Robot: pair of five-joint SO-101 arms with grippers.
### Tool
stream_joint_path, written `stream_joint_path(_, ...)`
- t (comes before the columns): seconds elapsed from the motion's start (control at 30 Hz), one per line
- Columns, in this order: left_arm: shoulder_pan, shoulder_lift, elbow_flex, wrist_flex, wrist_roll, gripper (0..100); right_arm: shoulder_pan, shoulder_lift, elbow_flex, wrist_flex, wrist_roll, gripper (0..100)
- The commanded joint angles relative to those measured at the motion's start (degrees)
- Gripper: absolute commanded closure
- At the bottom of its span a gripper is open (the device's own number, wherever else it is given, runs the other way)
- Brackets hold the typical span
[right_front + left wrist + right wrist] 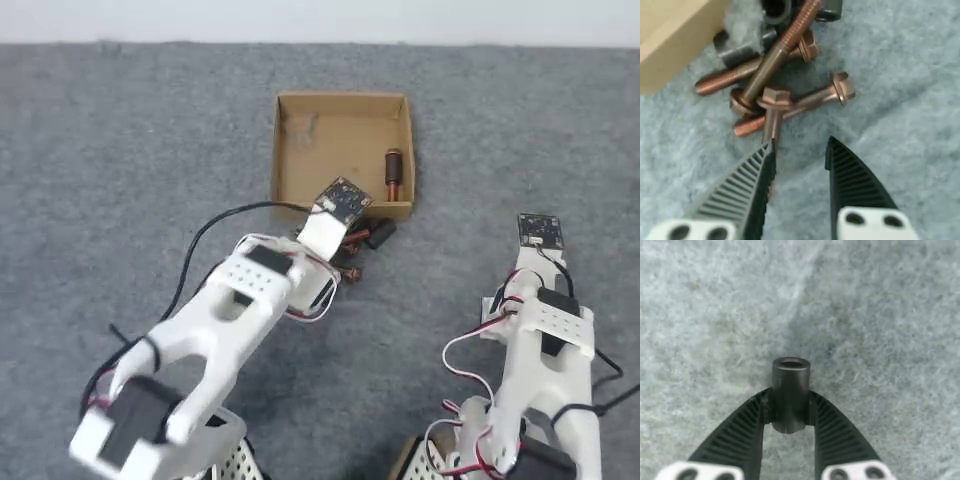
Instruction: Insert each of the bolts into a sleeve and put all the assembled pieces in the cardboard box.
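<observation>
High view, cardboard box (341,98): sits at the far middle of the grey carpet (120,150); holds one assembled piece (393,175) by the wall on the right arm's side, long axis running away from the arms.
High view, bolts (350,262): lie heaped just outside the box's near wall, under the left arm's wrist.
Left wrist view, left gripper (799,146): stands part open, gripping nothing; touches one bolt's shaft with one fingertip (765,162).
Left wrist view, bolts (771,67): number four, copper, crossed over one another, with the nearest bolt (773,117) turned hex head away from the jaws.
Left wrist view, sleeves (735,47): lie dark beyond the heap, near the box corner; at least two, exact count unclear.
Right wrist view, right gripper (790,402): clenches one dark sleeve (790,382) by its sides.
Right wrist view, sleeve: runs lengthwise in line with the fingers, open bore facing away from the wrist, over carpet.
</observation>
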Motion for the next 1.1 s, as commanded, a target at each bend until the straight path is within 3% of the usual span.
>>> stream_joint_path(0.0, 0.18, 1.93, -5.93, 1.93, -1.05, 88, 0.84, -2.33, -0.26, -1.01, 1.05, 99.1)
stream_joint_path(0.17, 0.18, 2.73, -6.81, 1.49, -1.14, 95, 0.75, -2.33, -0.26, -1.01, 1.14, 99.1)
stream_joint_path(0.63, -1.14, 4.92, -9.27, -0.44, -0.79, 86, 0.75, -2.33, -0.26, -0.84, 1.14, 99.1)
stream_joint_path(0.9, -1.23, 16.88, -21.93, 9.23, 4.66, 86, 0.75, -2.33, -0.26, -0.75, 1.14, 99.1)
stream_joint_path(1.07, 0.44, 21.71, -25.45, 12.22, 5.98, 99, 0.75, -2.33, -0.26, -1.01, 1.14, 99.1)
